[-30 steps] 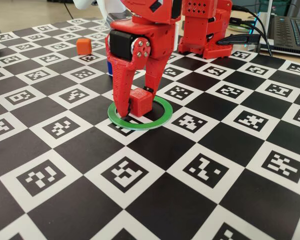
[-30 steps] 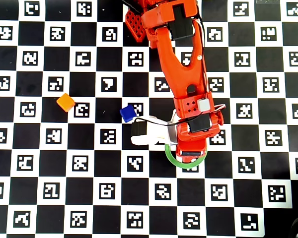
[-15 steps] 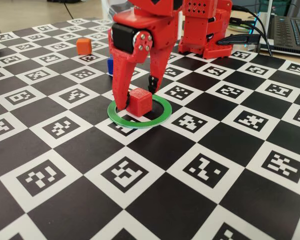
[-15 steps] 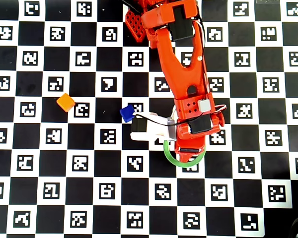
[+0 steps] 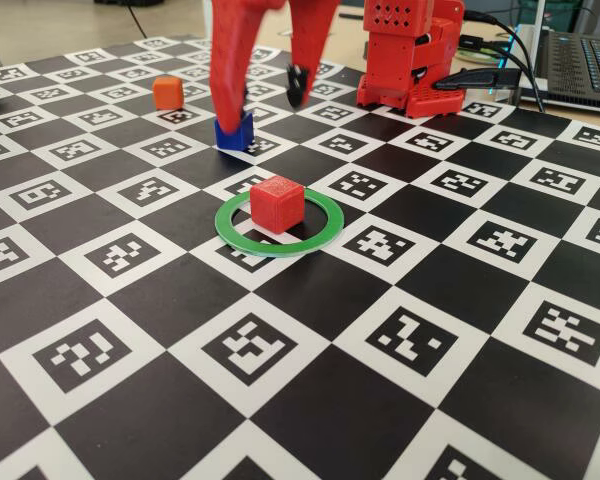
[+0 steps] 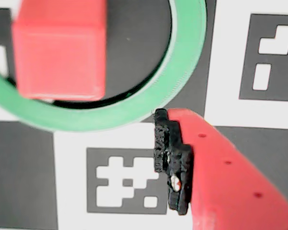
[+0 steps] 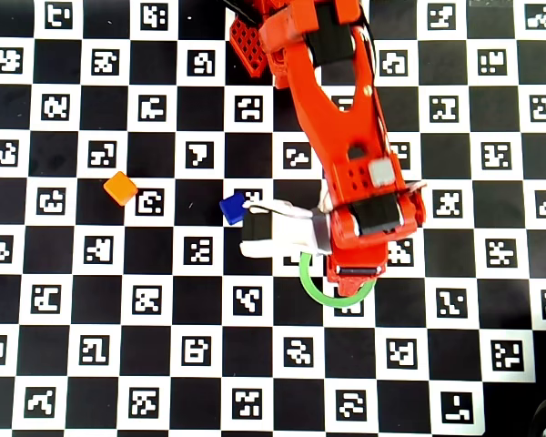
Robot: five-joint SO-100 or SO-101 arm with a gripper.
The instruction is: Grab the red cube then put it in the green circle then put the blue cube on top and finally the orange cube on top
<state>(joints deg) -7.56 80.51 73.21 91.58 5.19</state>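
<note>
Lifting clear is the job now — take the arm [image 7: 332,118] straight up before you swing to 10 o'clock. The ring [image 5: 278,222] holds the red cube [image 5: 277,203], sitting free toward its 9 o'clock side. The gripper [image 5: 264,106] hangs above, fingers wide apart, holding nothing. Next comes the blue cube [image 5: 235,132] — approach it squarely and don't nudge the orange cube [image 5: 167,92] beyond.
</note>
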